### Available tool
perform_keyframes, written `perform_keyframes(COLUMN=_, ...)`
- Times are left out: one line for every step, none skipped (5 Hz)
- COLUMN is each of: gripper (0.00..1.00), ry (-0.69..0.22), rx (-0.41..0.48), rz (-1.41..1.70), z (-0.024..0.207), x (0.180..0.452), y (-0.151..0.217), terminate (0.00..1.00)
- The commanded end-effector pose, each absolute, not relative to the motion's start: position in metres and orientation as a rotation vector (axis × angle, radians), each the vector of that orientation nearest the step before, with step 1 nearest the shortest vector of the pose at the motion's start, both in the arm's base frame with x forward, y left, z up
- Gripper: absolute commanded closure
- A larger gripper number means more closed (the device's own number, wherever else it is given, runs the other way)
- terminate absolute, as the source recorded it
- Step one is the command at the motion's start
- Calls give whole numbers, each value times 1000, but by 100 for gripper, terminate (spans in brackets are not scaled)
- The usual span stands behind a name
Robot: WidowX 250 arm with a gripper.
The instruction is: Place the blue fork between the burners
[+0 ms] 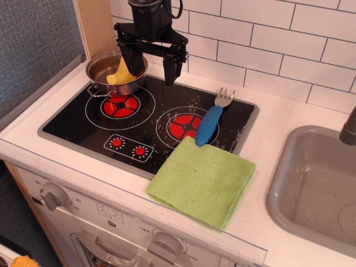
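Blue fork [212,119]: lies on the right part of the cooktop, its ribbed handle crossing the right edge of the right burner [185,127], its grey tines pointing toward the tiled wall. The handle's lower end touches or just overlaps the green cloth [202,181].
Target gap: the bare black strip between the left burner [121,104] and the right one; nothing rests there.
Gripper [151,63]: hangs above the back of the cooktop, over the strip between the burners, well apart from the fork. Its two dark fingers stand wide apart and hold nothing.
Progress: by my reading, nothing is done yet; the fork is not grasped and sits on the wrong side of the right burner. Reaching, gripping, carrying and setting down all remain.
Pot [115,74]: silver, at the back of the left burner, with a yellow toy [119,73] inside.
Sink [317,183]: grey basin, far right.
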State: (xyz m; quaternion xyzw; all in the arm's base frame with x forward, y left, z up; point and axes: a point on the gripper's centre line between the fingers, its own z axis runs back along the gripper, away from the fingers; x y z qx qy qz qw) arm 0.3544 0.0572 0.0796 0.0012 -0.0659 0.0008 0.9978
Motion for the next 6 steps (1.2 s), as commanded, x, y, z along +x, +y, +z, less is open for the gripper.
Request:
perform_keyframes(gripper=0, ry=-132, rx=2, rz=2, z=80, x=354, y=57, terminate=0)
perform_keyframes(gripper=0, ry=-132, rx=-2, rz=-33, z=74, x=364, y=31, terminate=0)
perform_keyframes(gripper=0, ry=-124, rx=-6, rz=-60, z=65, x=370, y=2, terminate=0)
perform_keyframes(gripper=0, ry=-105, rx=-8, rz=-96, z=59, x=371, y=-24, terminate=0)
perform_keyframes(gripper=0, ry=-63, rx=2, rz=-70, z=46, x=372, y=-37, terminate=0)
perform_keyframes(gripper=0, ry=6, rx=22, rz=-9, z=25, x=374, y=-34, terminate=0)
